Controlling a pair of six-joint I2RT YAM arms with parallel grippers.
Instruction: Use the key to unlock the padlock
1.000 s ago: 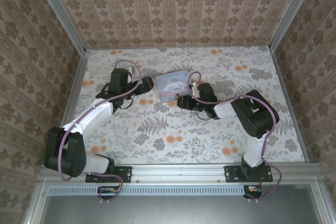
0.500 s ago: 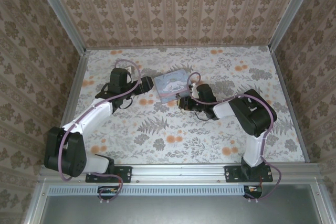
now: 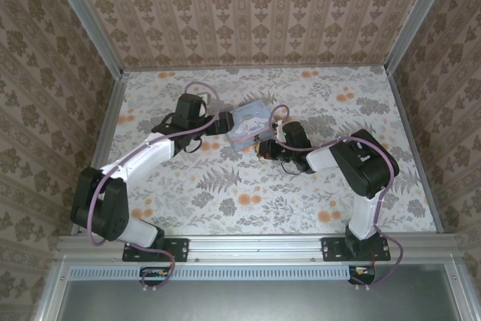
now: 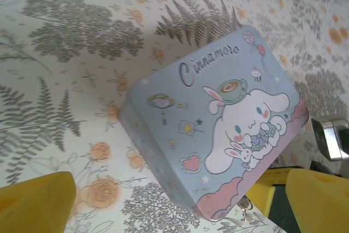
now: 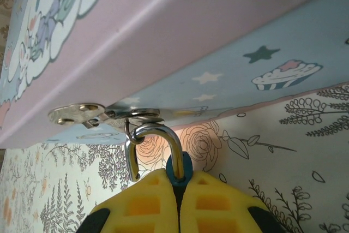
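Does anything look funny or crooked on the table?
Yes: the blue tin sits crooked, its sides slanted against the edges of the table. The right jaws are pinched shut on the tiny teal padlock, which is hooked through the tin's latch. Nothing looks spilled or broken.

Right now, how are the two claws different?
The left claw is wide open and holds nothing; the right claw is shut on the padlock. The left claw is beside the tin; the right claw is at its metal clasp. Both have yellow fingers.
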